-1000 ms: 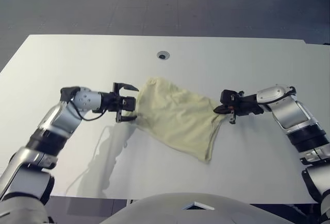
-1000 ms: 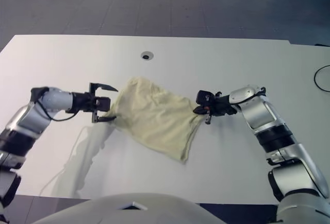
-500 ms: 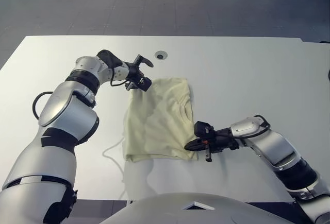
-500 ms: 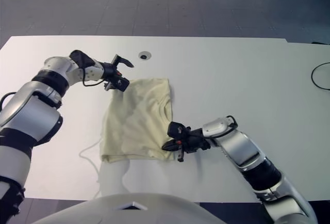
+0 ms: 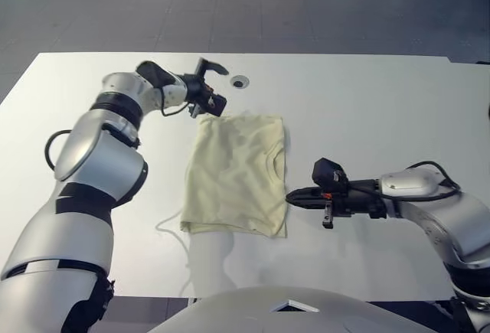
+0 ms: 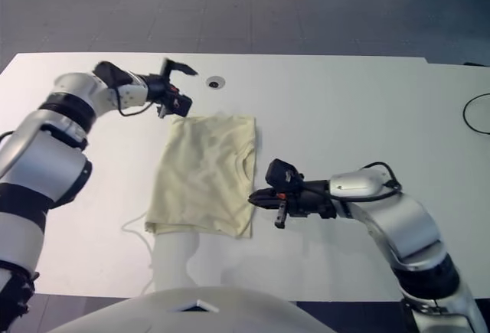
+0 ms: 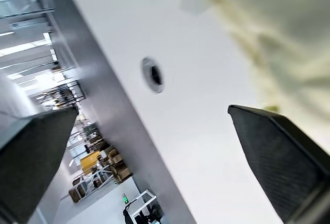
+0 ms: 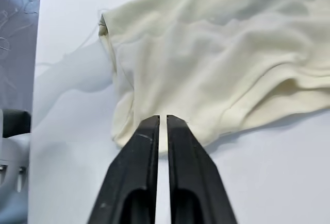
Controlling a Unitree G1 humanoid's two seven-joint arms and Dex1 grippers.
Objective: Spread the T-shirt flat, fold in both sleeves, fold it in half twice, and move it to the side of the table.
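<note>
A pale yellow T-shirt (image 5: 237, 168) lies folded into a narrow rectangle on the white table (image 5: 367, 103), long side running away from me. My left gripper (image 5: 217, 86) hovers open just beyond the shirt's far left corner, nothing between its fingers; the left wrist view shows that gripper (image 7: 154, 110) with the T-shirt (image 7: 273, 28) beside it. My right gripper (image 5: 292, 195) is shut, its tips level with the shirt's right edge near the front corner. In the right wrist view the gripper (image 8: 161, 118) points at the T-shirt's (image 8: 216, 54) corner, fingers together.
A round cable hole (image 5: 241, 82) sits in the table behind the shirt, close to the left gripper. A dark cable loop (image 6: 479, 115) lies at the table's right edge. Bare tabletop extends on both sides of the shirt.
The shirt, first stretched between both grippers, was laid down lengthwise. The left gripper has backed off from the far corner. The right gripper has slid away from the front right corner.
</note>
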